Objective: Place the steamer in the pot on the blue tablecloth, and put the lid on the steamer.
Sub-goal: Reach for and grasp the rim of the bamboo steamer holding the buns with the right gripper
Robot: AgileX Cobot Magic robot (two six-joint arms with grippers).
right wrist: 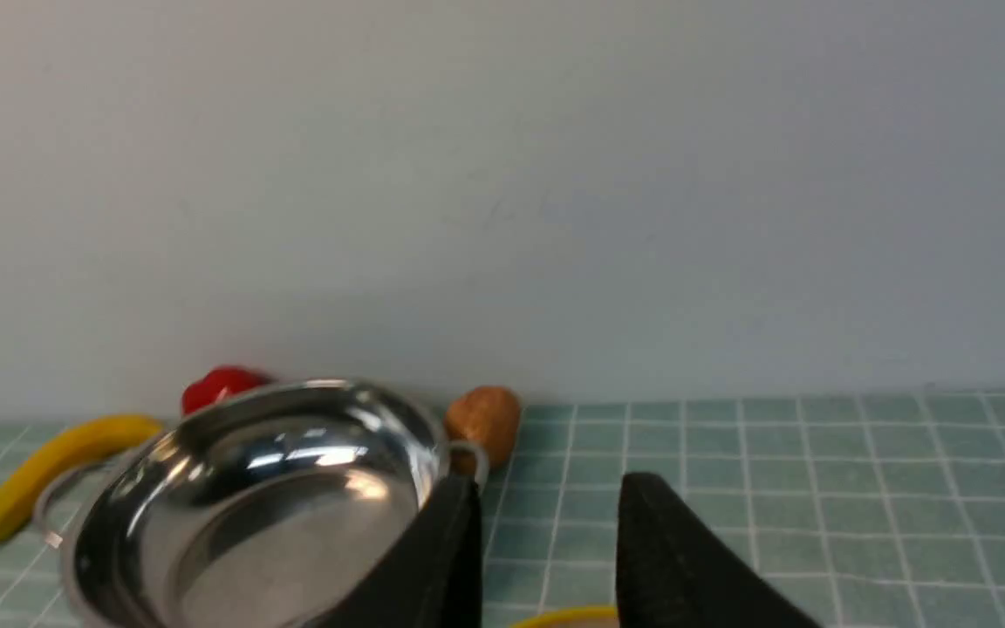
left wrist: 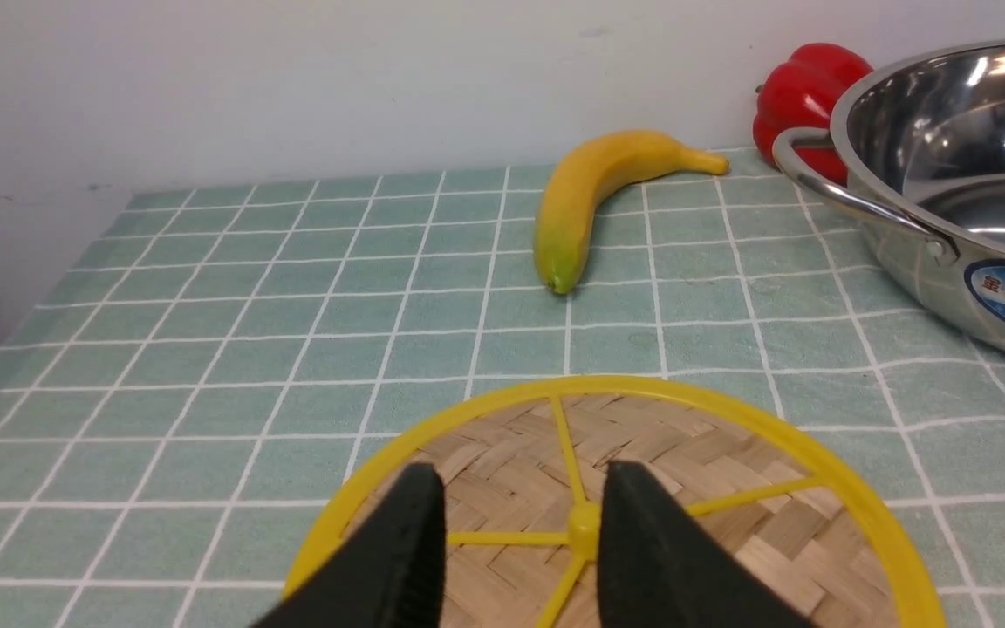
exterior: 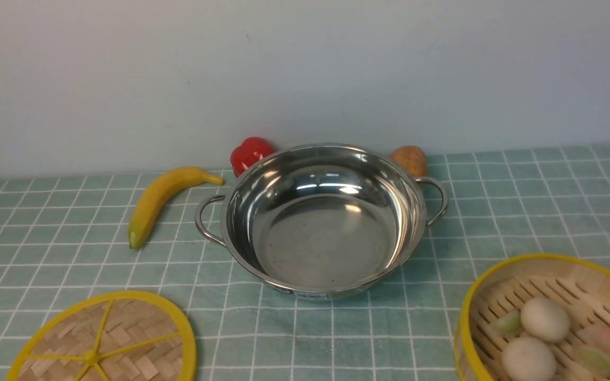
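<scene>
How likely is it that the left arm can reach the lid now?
Probably yes: its jaws stand apart short of the lid, framing the hub, with nothing seen between them.

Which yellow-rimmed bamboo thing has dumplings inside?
The steamer, the deep slatted basket on the robot's right. The flat woven lid on the left carries nothing.

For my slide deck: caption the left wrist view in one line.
Open left end effector short of the lid, with the banana and pot beyond.

Glossy steel pot (exterior: 326,238), matt woven-bamboo lid (exterior: 119,328).
</scene>
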